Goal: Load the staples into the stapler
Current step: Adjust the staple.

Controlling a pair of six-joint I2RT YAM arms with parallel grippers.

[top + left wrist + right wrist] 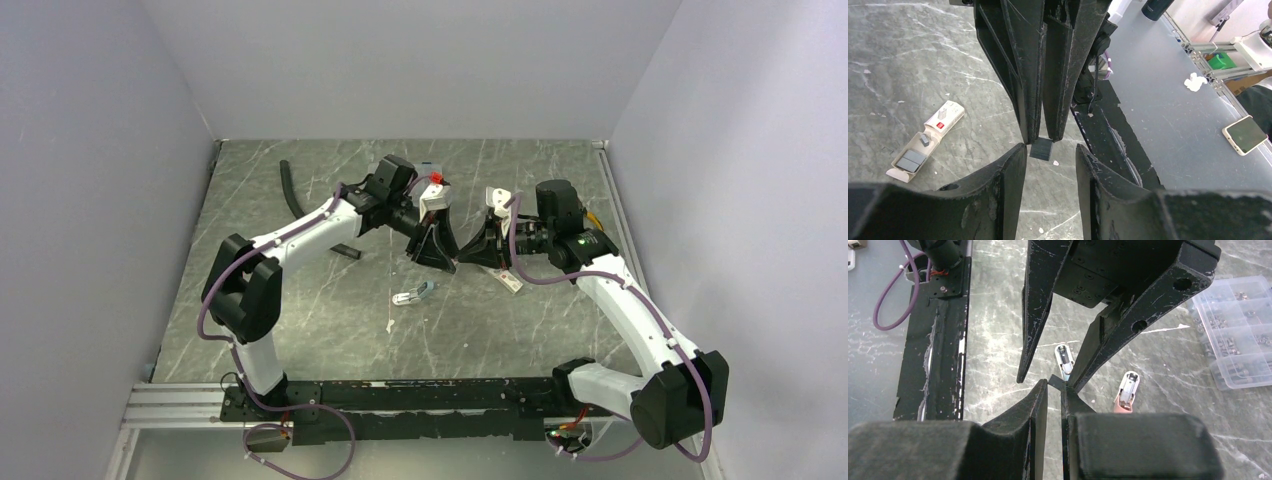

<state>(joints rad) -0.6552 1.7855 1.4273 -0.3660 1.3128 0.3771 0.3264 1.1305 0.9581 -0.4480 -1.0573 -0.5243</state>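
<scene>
R gripper [1054, 387], closest in: jaws pinched narrow on the staples [1042, 149], a short grey strip sticking out past the tips, up off the bench [330, 330]. L gripper [1049, 147] meets it tip to tip, jaws wide, one either side of the strip. Underneath, a mini stapler [1064, 359] and 2nd stapler [1127, 390] lie on the bench. Open white carton [928, 142] w/ grey blocks sits nearby.
</scene>
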